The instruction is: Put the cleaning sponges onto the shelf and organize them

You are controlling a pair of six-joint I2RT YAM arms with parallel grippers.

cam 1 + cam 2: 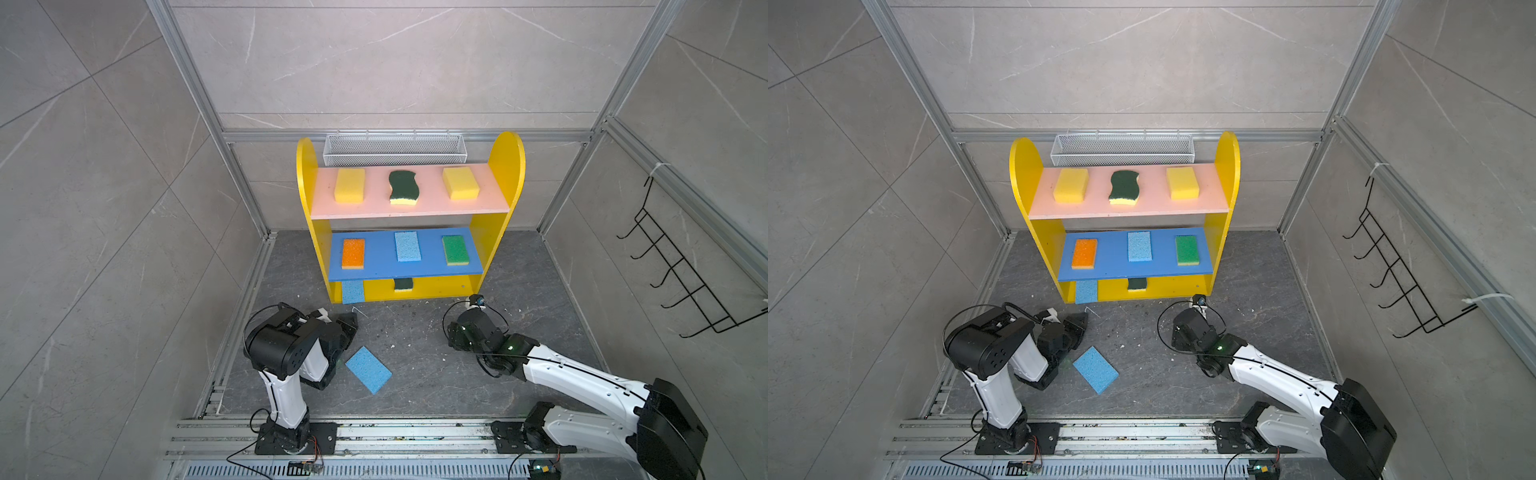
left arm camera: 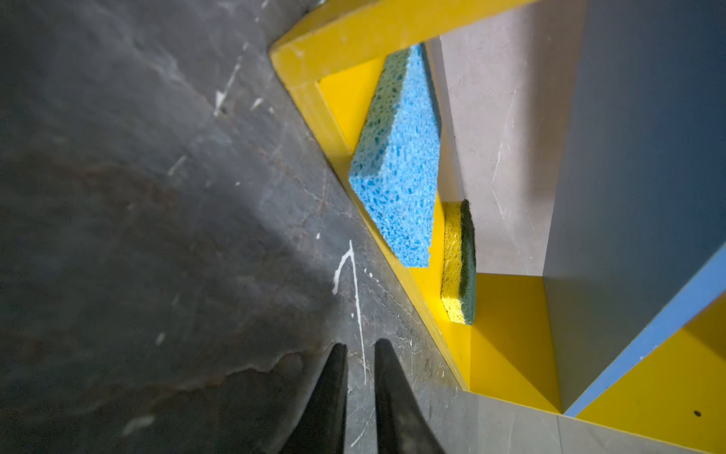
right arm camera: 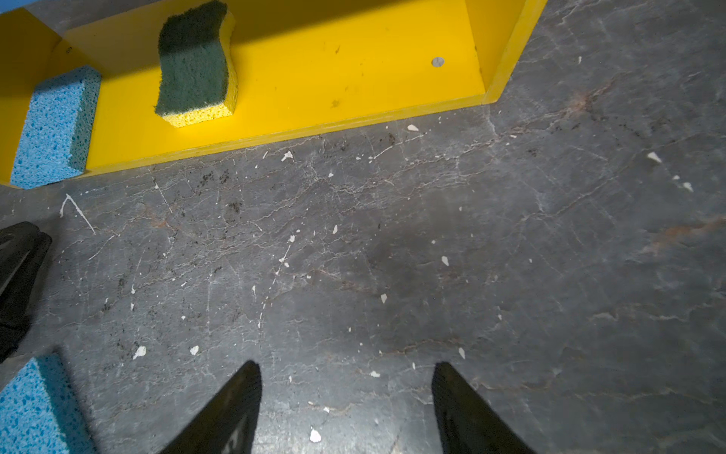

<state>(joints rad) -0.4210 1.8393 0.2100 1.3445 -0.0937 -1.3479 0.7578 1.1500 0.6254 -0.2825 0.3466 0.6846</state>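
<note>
The yellow shelf [image 1: 507, 158] stands at the back. Its pink board carries two yellow sponges [image 1: 350, 185] and a scourer [image 1: 403, 187]. The blue board carries an orange [image 1: 353, 253], a light blue [image 1: 407, 246] and a green sponge [image 1: 455, 250]. On the base lie a light blue sponge [image 2: 396, 177], overhanging the front edge, and a second scourer [image 2: 459, 263]. Another light blue sponge [image 1: 368, 370] lies loose on the floor. My left gripper [image 2: 360, 346] hovers low before the base's left end, nearly shut and empty. My right gripper [image 3: 345, 367] is open over bare floor.
A white mesh basket [image 1: 395, 149] hangs behind the shelf. A black hook rack [image 1: 681, 274] is on the right wall. The dark floor [image 1: 415, 332] carries white crumbs. Aluminium frame rails [image 1: 249, 286] border the floor.
</note>
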